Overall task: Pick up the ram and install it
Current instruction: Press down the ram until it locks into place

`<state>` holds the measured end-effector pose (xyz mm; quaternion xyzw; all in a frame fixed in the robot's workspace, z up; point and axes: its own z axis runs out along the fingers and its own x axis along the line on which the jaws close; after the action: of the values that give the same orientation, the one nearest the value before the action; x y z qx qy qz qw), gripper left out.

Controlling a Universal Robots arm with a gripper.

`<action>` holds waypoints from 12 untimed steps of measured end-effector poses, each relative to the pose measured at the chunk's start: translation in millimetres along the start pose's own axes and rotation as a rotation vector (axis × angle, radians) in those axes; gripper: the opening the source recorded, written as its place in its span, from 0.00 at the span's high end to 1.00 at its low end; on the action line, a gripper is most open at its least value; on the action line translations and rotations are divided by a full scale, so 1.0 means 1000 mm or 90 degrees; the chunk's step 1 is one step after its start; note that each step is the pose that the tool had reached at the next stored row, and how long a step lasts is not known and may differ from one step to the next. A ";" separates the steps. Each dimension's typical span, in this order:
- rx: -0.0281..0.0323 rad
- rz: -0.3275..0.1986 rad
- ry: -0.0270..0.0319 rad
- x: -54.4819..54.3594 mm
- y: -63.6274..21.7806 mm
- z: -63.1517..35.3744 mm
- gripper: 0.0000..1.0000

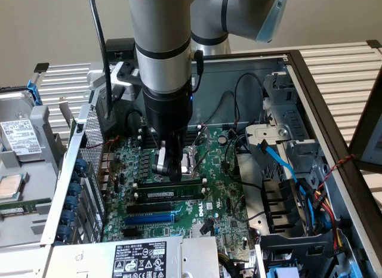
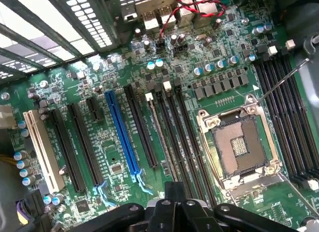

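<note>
The ram [image 1: 167,194] is a long dark stick with a pale label. It stands upright in one of the black memory slots on the green motherboard [image 1: 221,200]. In the wrist view the ram [image 2: 160,135] shows edge-on, running from a white end clip toward the fingers. My gripper [image 1: 169,170] hangs straight down over the stick's middle, shut, with nothing visible between its fingers. Whether the tips touch the stick's top edge I cannot tell. The gripper [image 2: 174,192] sits low over the middle of that slot.
A blue expansion slot [image 1: 149,218] lies just in front of the memory slots, and the open CPU socket [image 2: 239,147] is right beside them. Blue and black cables [image 1: 286,170] and the drive cage crowd the exterior view's right. The power supply [image 1: 140,260] sits in front.
</note>
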<state>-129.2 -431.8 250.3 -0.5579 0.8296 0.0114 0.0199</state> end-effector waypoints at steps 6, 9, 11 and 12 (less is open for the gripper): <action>0.0042 0.091 0.0003 0.000 0.0000 0.0016 0.89; 0.0062 0.135 0.0004 0.000 0.0000 0.0022 0.89; 0.0073 0.157 0.0005 0.000 0.0000 0.0025 0.89; 0.0078 0.169 0.0006 0.000 0.0000 0.0026 0.89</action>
<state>-129.2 -431.8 247.7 -0.4433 0.8961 0.0086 0.0212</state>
